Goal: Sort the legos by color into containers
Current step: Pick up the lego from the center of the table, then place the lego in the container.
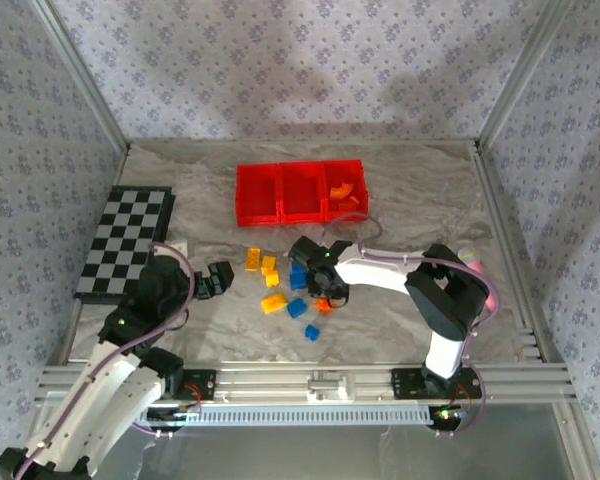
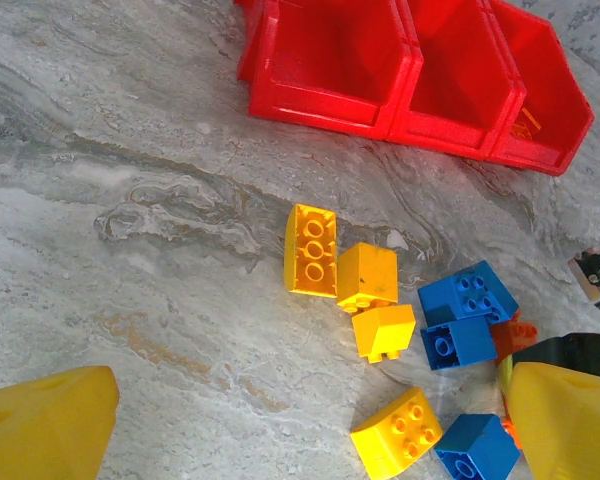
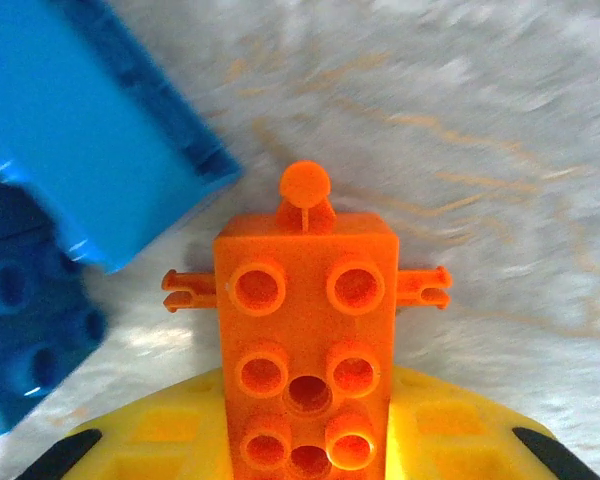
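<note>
Jaws on the right arm are flanking an orange brick (image 3: 307,340) that is lying studs toward the camera on the surface (image 3: 500,130), beside the blue bricks (image 3: 90,120). They are clamping it. Left jaws are standing wide apart, holding nothing.

For a sound grip, the right jaws should be seating squarely on the brick's flat sides, clear of its side pegs and the blue neighbour, before lifting toward the right bin (image 1: 364,185), which is holding orange pieces.

The right wrist view is giving brick alignment. The overhead view is giving the route to the bins (image 1: 300,218).
</note>
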Motion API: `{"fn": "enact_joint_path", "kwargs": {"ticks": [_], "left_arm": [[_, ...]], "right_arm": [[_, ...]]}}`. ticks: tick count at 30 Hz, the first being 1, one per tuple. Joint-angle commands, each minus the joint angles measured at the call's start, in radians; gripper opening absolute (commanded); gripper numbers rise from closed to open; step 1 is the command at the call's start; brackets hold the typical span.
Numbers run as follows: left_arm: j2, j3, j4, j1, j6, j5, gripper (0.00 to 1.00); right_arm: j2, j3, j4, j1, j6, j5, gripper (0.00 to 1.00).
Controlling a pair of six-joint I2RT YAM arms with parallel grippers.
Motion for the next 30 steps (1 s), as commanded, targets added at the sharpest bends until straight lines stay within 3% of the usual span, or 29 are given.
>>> {"fn": "enact_joint_path", "kwargs": {"ticks": [1,7,14,21,30], "left_arm": [[0.003,0.008,-0.005,-0.005,0.008,0.011,1.00],[0.003,0.012,-0.008,-0.005,0.006,0.011,1.00],[0.004,0.018,-0.012,-0.005,0.009,0.004,1.00],[0.001,0.027,-0.026,-0.005,0.004,-0.003,1.00],[-0.030,0.043,-0.081,-0.007,-0.025,-0.015,1.00]], "right_arm": [[-0.055,-0.013,-0.114,-0.037,-0.074,0.135,0.19],[-0.180,0.068,-0.161,-0.087,-0.220,0.191,0.17],[-0.207,0.201,-0.054,-0.319,-0.480,0.098,0.16],[-0.024,0.484,-0.029,-0.512,-0.623,-0.083,0.16],[0.337,0.956,-0.185,-0.572,-0.701,-0.217,0.17]]}}
